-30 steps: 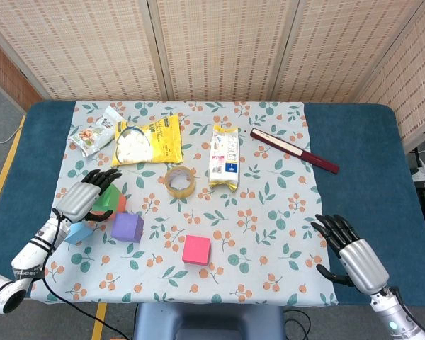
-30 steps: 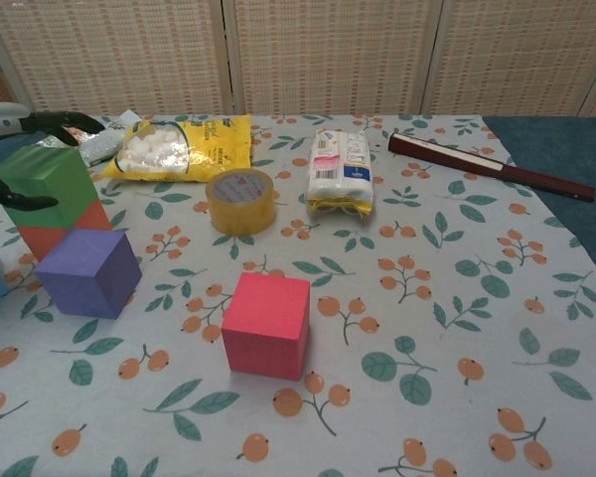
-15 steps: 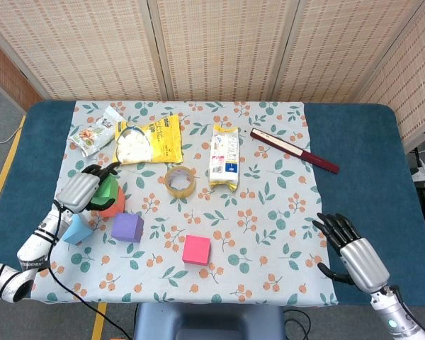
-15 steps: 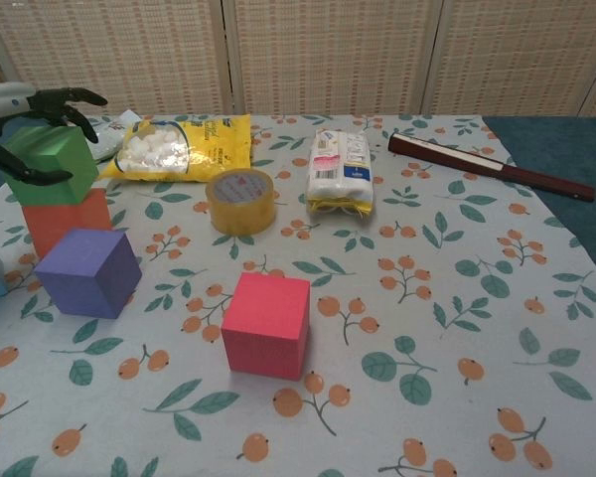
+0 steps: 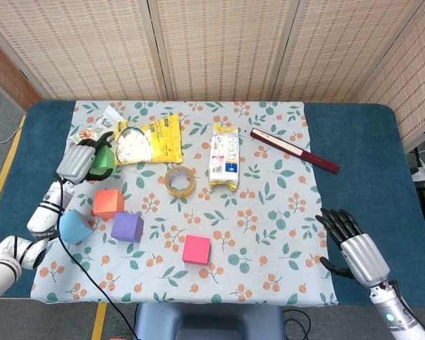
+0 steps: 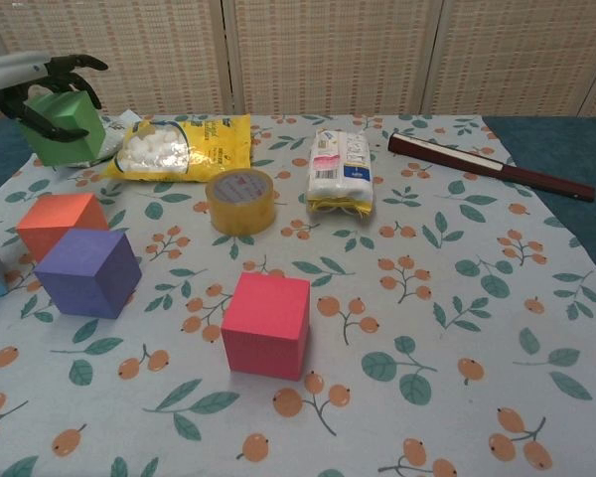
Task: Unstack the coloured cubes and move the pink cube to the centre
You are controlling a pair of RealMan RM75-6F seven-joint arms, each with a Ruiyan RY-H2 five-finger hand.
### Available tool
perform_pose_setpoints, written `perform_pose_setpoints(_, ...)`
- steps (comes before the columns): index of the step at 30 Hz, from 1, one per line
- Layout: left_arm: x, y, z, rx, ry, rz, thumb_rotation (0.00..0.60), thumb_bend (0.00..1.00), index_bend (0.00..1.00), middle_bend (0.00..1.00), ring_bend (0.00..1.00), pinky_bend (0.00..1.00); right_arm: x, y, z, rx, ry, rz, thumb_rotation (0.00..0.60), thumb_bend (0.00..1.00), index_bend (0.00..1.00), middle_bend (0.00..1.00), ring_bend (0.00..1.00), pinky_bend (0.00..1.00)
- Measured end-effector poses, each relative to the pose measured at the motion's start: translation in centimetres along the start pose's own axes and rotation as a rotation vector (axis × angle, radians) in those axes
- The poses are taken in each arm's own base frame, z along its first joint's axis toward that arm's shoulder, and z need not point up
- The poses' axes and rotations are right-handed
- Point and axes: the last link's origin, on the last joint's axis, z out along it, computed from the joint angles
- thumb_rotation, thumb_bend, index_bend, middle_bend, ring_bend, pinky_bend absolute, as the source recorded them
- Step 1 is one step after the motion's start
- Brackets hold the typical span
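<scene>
Up went the green cube [image 6: 67, 126], lifted clear of the orange cube [image 6: 63, 224] in the left hand [image 5: 78, 160], which gripped it above the table's far-left side. Right hand [image 5: 355, 244] rested empty, fingers spread. Pink cube [image 5: 196, 249] sat near the front, purple cube [image 5: 127, 227] to its left.

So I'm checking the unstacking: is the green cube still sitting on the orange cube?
No, the left robot hand holds the green cube up, clear of the orange cube.
</scene>
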Motion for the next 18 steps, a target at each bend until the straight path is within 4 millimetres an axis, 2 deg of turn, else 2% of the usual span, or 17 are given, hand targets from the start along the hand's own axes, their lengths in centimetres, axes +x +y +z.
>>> perform_pose_setpoints(4, -0.9, -1.5, 0.7, 0.069, -0.045, -0.013, 0.6, 0.44, 0.0, 0.27, 0.49, 0.18, 0.1, 0.2, 0.1, -0.009, 0.011, -0.004, 0.6, 0.17, 0.0, 0.0, 0.0, 0.0)
perform_pose_setpoints(9, -2.4, -3.2, 0.1, 0.123, -0.106, -0.029, 0.6, 0.43, 0.0, 0.26, 0.44, 0.15, 0.1, 0.2, 0.1, -0.012, 0.015, -0.006, 0.6, 0.17, 0.0, 0.0, 0.0, 0.0)
perform_pose_setpoints(12, -3.3, -4.0, -0.5, 0.148, -0.148, -0.027, 0.6, 0.38, 0.0, 0.21, 0.28, 0.1, 0.0, 0.1, 0.1, -0.007, 0.007, -0.004, 0.6, 0.17, 0.0, 0.0, 0.0, 0.0)
perform_pose_setpoints(15, -4.1, -4.2, -0.9, 0.162, -0.176, -0.043, 0.6, 0.37, 0.0, 0.08, 0.07, 0.07, -0.1, 0.0, 0.0, -0.001, 0.002, -0.002, 0.6, 0.17, 0.0, 0.0, 0.0, 0.0)
perform_pose_setpoints(18, -4.3, -4.3, -1.0, 0.163, -0.184, -0.028, 0.6, 0.37, 0.0, 0.01, 0.0, 0.06, 0.0, -0.2, -0.1, 0.005, 0.002, 0.002, 0.6, 0.17, 0.0, 0.0, 0.0, 0.0)
